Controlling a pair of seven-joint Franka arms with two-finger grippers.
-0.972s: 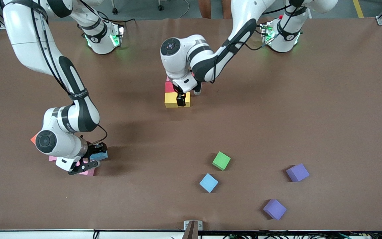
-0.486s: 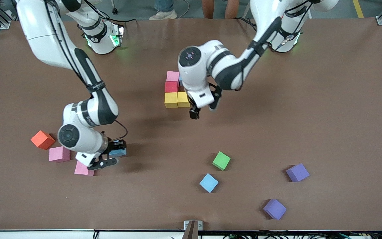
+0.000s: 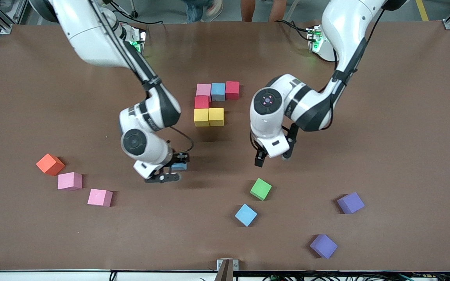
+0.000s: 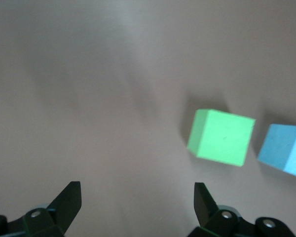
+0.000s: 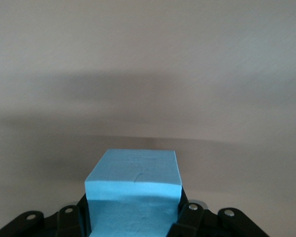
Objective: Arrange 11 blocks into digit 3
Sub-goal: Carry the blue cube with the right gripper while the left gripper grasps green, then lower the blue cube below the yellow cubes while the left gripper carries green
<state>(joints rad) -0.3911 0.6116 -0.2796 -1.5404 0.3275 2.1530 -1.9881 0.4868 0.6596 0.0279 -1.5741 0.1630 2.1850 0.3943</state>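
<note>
A light blue cube [image 5: 133,190] is held between the closed-in jaws of the right gripper [image 3: 169,171], which is seen in the air above bare brown table [image 3: 404,117], between the table's middle and its edge by the front camera, toward the right arm's end. The left gripper [image 4: 137,202] is seen spread fully wide and empty, above open table close to a green cube [image 4: 221,136], beside which a second loose light blue cube [image 3: 245,214] lies nearer that edge. At the table's middle the partly built digit 3 [image 3: 213,103] is found: a top row of pink, light blue and red cubes touching, a red cube under the pink one, and two yellow cubes side by side under that. Two purple cubes [image 3: 350,203] lie apart toward the left arm's end, two pink cubes [image 3: 70,181] and an orange cube [image 3: 50,164] toward the right arm's end. The step in hand is judged to be the carrying of the held cube to the figure; next, placement flush against the yellow pair is likely called for, without neighbours being nudged
</note>
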